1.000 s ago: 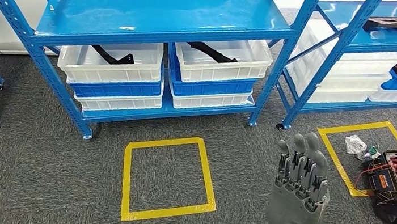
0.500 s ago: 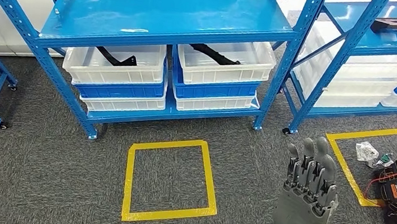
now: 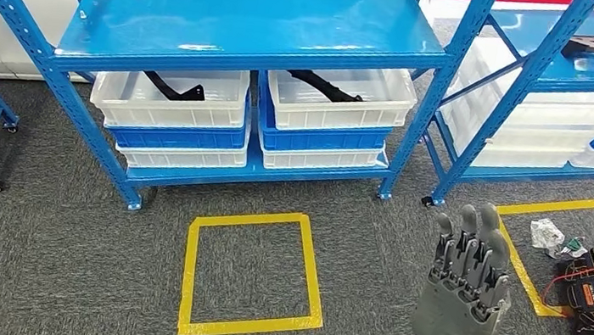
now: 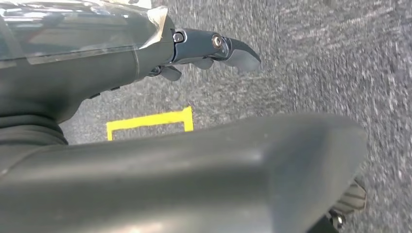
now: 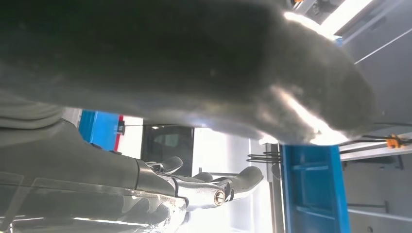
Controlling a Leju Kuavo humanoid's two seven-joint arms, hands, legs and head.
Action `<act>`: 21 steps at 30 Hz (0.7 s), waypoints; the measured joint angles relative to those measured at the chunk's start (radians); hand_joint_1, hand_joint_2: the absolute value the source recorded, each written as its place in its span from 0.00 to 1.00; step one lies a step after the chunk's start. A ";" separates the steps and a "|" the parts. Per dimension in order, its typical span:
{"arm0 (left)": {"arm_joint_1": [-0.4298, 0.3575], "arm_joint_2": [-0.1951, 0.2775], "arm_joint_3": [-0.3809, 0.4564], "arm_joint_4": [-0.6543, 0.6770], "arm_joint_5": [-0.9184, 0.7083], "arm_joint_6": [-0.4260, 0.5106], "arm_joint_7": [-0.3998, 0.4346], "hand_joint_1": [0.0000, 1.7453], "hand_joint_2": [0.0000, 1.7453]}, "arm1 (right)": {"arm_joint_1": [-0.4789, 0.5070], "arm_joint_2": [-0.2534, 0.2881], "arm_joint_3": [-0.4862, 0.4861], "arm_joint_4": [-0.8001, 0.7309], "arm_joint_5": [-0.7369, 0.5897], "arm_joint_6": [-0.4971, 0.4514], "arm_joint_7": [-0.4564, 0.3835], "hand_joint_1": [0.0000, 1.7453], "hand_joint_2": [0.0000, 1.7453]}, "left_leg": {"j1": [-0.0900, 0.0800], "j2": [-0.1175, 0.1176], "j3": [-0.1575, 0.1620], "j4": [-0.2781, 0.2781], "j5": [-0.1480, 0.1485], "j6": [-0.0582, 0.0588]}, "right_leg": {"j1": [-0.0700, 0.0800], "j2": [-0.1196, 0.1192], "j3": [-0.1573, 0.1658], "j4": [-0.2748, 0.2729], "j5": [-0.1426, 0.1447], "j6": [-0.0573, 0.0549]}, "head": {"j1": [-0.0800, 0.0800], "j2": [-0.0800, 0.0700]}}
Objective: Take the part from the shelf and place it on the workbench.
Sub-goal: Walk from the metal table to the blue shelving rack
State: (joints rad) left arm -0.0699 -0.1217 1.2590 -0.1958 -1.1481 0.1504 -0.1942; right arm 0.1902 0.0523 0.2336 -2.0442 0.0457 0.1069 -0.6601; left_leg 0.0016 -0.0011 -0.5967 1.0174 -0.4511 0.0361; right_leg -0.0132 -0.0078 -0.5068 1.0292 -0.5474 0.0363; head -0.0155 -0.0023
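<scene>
The task is judged to be at its very start: nothing has been taken from the blue shelf (image 3: 252,21), and no bench is seen. Two black parts are seen lying in the upper white bins on the lower tier, one part (image 3: 171,86) in the left bin (image 3: 169,101) and another part (image 3: 325,85) in the right bin (image 3: 340,100). A yellow taped square (image 3: 251,273) is marked on the grey carpet in front of the shelf. The right hand (image 3: 464,299) is raised over the carpet, well apart from the bins, its fingers extended and lying side by side, with nothing held or touched. The left hand (image 4: 194,48) is seen over the carpet, fingers loosely extended and nothing held. Reaching, grasping, carrying and placing are all left to be done
</scene>
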 joint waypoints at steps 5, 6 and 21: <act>0.002 0.004 -0.002 0.001 -0.003 0.000 -0.001 0.00 0.00 | -0.001 -0.005 -0.001 -0.001 -0.003 -0.006 0.000 0.00 0.00 | 0.005 -0.005 0.031 -0.015 -0.013 0.015 | 0.000 0.005 -0.165 0.271 -0.083 0.001 | 0.007 0.000; 0.003 0.004 -0.002 0.001 -0.003 0.000 -0.001 0.00 0.00 | -0.001 -0.006 -0.001 -0.001 -0.004 -0.006 0.000 0.00 0.00 | 0.006 -0.007 0.038 -0.015 -0.019 0.014 | -0.001 0.005 -0.182 0.277 -0.069 0.010 | 0.007 0.000; 0.008 0.011 -0.002 0.005 -0.001 0.000 0.003 0.00 0.00 | -0.006 -0.008 0.001 0.004 -0.006 -0.020 0.000 0.00 0.00 | 0.011 -0.005 -0.108 0.292 -0.173 -0.048 | -0.015 0.003 -0.033 -0.012 0.048 -0.035 | 0.003 0.000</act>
State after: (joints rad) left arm -0.0616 -0.1103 1.2566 -0.1905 -1.1492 0.1504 -0.1916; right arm 0.1844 0.0439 0.2341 -2.0404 0.0393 0.0865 -0.6600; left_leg 0.0130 -0.0063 -0.7050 1.3092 -0.6241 -0.0114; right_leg -0.0282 -0.0045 -0.5393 1.0177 -0.4990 0.0017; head -0.0127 -0.0023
